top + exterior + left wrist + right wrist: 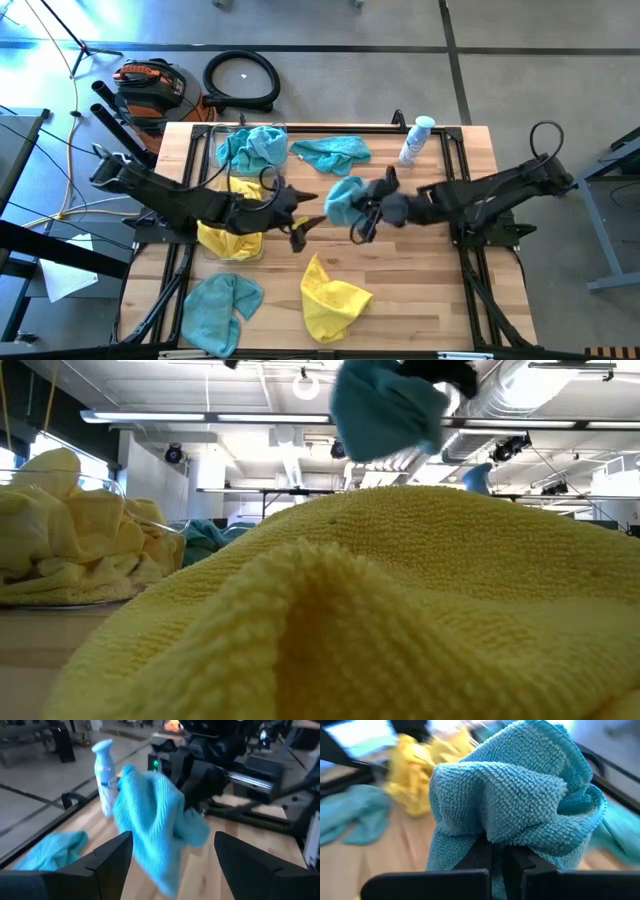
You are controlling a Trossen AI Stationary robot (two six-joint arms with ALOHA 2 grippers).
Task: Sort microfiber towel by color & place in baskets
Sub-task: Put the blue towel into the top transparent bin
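Observation:
My right gripper [360,212] is shut on a teal towel [345,198] above the table's middle; the low view shows it hanging high [385,410]. My left gripper [305,218] is open just left of it, its fingers [117,857] apart and facing the towel [150,820]. One clear basket [212,150] at the far left holds teal towels [250,145]. The other basket [205,245], under the left arm, holds yellow towels [228,240]. Loose on the table lie a teal towel [330,152], another teal one [222,305] and a yellow one [333,295]. My right gripper pinches the teal towel between its two fingers [512,862] at a bunched fold [500,837] of several layers. It comes in slanting down from the table's right side. The towel is lifted clear of the table and bulges over and past the fingertips.
A white-and-blue bottle [415,140] stands upright near the far right edge. The loose yellow towel fills the low view's foreground [380,610]. Bare wood [420,290] shows at the near right of the table.

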